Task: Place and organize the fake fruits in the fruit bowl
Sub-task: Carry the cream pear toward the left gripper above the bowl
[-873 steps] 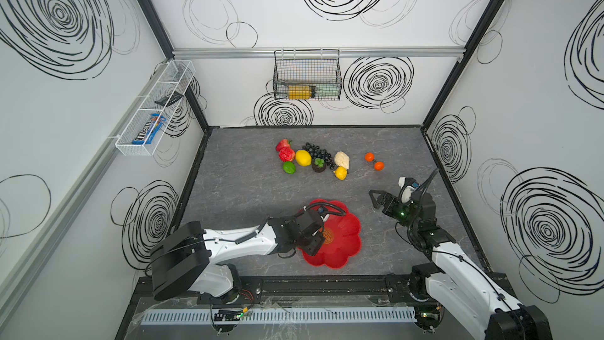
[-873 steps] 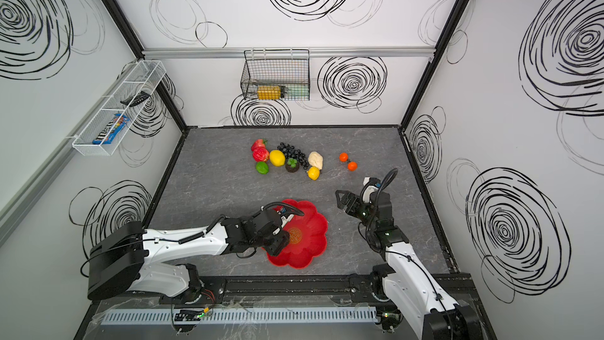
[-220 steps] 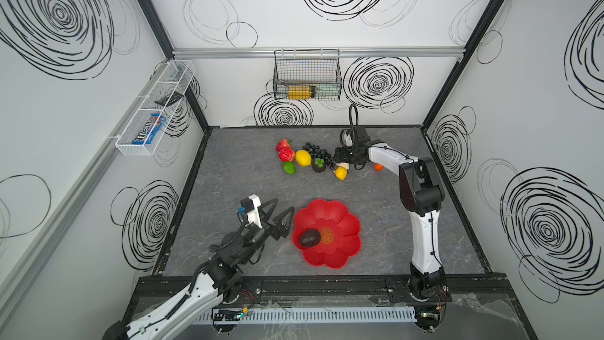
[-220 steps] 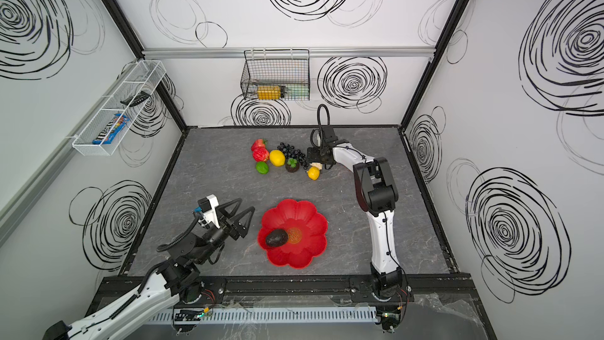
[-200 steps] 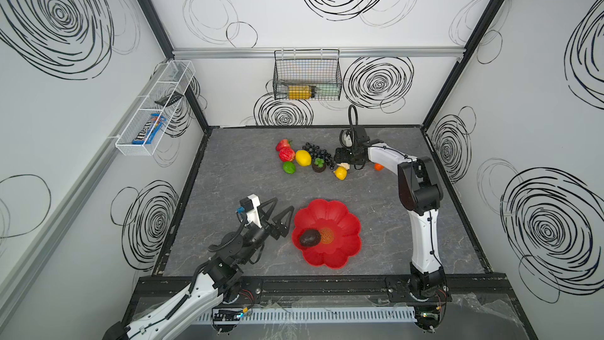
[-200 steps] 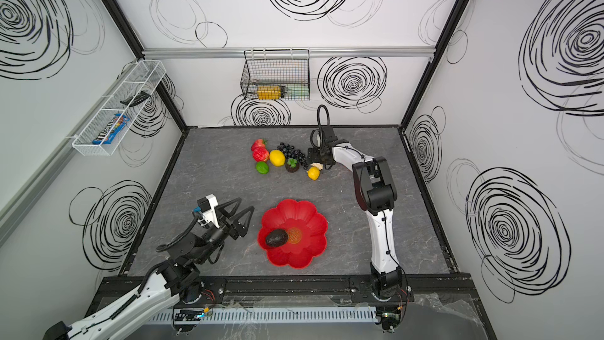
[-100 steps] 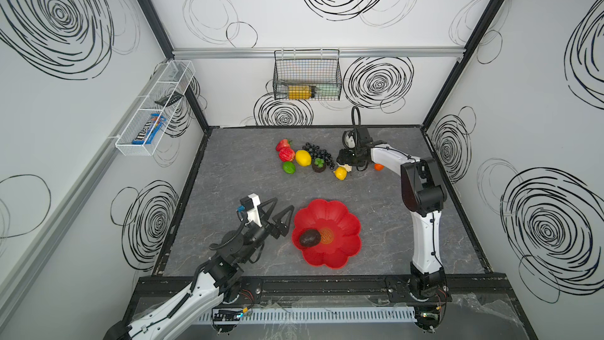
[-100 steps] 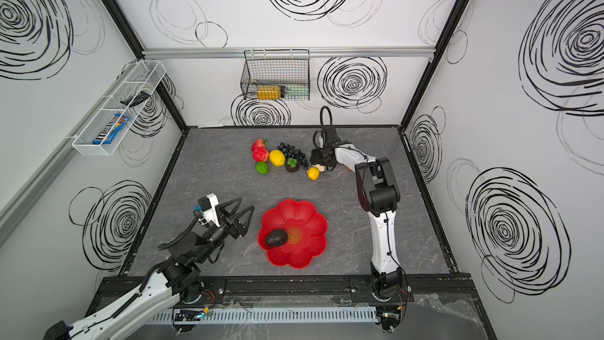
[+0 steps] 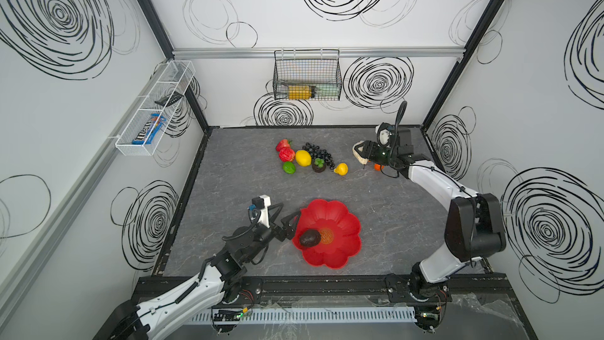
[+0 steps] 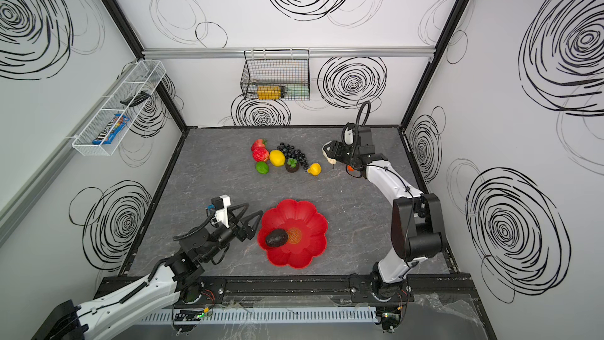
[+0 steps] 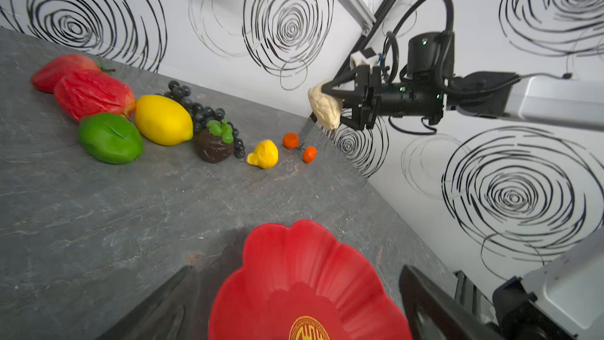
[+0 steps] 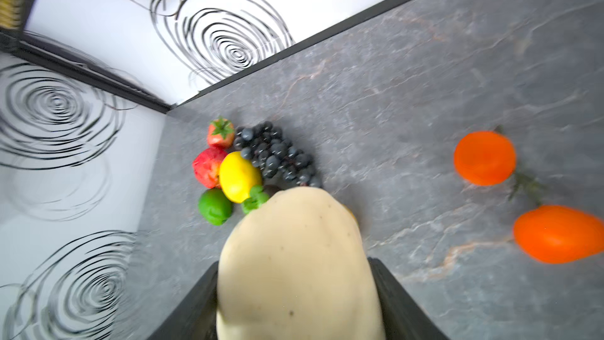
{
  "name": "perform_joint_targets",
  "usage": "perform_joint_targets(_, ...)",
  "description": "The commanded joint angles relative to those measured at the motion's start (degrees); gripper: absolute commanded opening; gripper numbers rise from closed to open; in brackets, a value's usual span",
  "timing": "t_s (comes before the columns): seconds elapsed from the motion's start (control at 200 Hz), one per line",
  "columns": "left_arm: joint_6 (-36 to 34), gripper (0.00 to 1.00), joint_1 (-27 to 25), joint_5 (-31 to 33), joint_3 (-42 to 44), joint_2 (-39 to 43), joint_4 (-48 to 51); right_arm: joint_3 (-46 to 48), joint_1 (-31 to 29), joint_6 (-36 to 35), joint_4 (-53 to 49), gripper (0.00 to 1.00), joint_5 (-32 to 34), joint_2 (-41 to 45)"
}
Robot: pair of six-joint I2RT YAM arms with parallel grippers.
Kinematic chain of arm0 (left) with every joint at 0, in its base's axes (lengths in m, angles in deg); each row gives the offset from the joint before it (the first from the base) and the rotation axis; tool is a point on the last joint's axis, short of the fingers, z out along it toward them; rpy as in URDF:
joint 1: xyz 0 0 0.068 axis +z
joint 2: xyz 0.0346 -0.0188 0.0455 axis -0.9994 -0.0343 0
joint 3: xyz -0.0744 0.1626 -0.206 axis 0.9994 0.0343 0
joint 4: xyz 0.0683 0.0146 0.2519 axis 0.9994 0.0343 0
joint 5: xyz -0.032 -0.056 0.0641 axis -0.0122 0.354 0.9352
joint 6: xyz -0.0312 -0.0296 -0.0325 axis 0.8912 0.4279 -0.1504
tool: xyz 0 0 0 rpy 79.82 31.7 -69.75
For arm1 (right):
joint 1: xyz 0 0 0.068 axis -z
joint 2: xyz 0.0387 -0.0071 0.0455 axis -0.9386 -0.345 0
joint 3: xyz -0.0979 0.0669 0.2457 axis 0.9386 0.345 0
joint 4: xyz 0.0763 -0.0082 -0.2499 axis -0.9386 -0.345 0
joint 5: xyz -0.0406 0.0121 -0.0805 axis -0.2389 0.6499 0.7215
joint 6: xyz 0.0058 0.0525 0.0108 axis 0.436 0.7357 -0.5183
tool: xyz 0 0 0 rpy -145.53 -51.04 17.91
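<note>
In both top views the red bowl (image 9: 347,256) sits on the grey table (image 9: 228,191) with a dark avocado (image 9: 310,238) lying inside it, on the side nearest the left gripper (image 9: 294,225). That gripper hovers just beside the bowl's rim, its jaws spread wide and holding nothing. Well beyond the bowl, towards the back wall and off to its right, the right gripper (image 9: 360,154) is clamped around a beige fruit (image 9: 356,157). Also beyond the bowl, a strawberry (image 9: 283,144), an apple (image 9: 287,154), a large lemon (image 9: 303,157), a lime (image 9: 289,167), black grapes (image 9: 318,152), a mangosteen (image 9: 319,165) and a small lemon (image 9: 341,169) lie in a tight cluster. One orange (image 9: 377,167) peeks out beneath the right gripper. In the left wrist view, the bowl's rim lies close in front, between that gripper's widely parted fingers (image 11: 153,309). Past the bowl, the beige fruit hangs clear of the table in the right gripper's pinch, and two oranges (image 11: 290,140) lie just beside the small lemon. In the right wrist view, the beige fruit is wedged between both black fingers (image 12: 402,305), touching each. The view is blurred, but the two oranges and the cluster can be made out on the table beyond it.
</note>
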Motion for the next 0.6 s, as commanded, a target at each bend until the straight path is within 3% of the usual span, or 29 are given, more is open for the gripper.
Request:
perform_joint_targets(0.0,-4.0,1.00,-5.7,5.2,-4.5,-3.2,-5.3,6.2,-0.7,9.3,9.6,0.64,-9.3,4.4)
perform_joint_targets(0.18,-8.5,1.00,-13.6,14.2,-9.4,-11.8,-8.8,17.1,-3.8,21.2,19.9,0.63,-12.3,12.7)
perform_joint_targets(0.505,-12.2,0.96,-21.2,26.1,-15.1,-25.1,-17.0,30.3,-16.6,36.5,30.2,0.65,-2.5,24.1)
perform_joint_targets(0.595,-11.7,0.96,-21.6,27.3,-15.6,-26.9,-18.6,32.8,-19.9,39.8,32.7,0.73,0.5,25.5)
